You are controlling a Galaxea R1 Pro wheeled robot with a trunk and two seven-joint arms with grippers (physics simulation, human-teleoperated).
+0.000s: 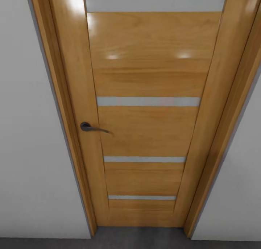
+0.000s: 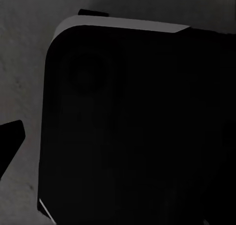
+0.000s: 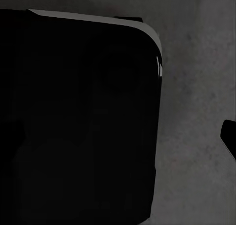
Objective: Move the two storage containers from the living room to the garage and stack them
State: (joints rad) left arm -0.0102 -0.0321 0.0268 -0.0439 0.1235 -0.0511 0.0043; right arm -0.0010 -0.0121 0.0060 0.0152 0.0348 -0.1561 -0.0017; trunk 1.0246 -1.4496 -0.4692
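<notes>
Closed wooden door (image 1: 152,125), dark handle (image 1: 92,128), white walls (image 1: 29,133)

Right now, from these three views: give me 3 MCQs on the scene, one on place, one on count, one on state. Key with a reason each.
1. On which side of the door does the handle sit in the head view?
A. left
B. right
C. centre

2. How many pale horizontal strips cross the door?
A. two
B. four
C. six

3. What state is the door in?
A. wide open
C. off its frame
B. shut

Key:
1 A: the dark lever is near the left edge of the door, by the frame.
2 B: four pale strips show, one near the top, one mid-height and two lower down.
3 B: the door fills its frame with no gap, above the grey floor.
</notes>
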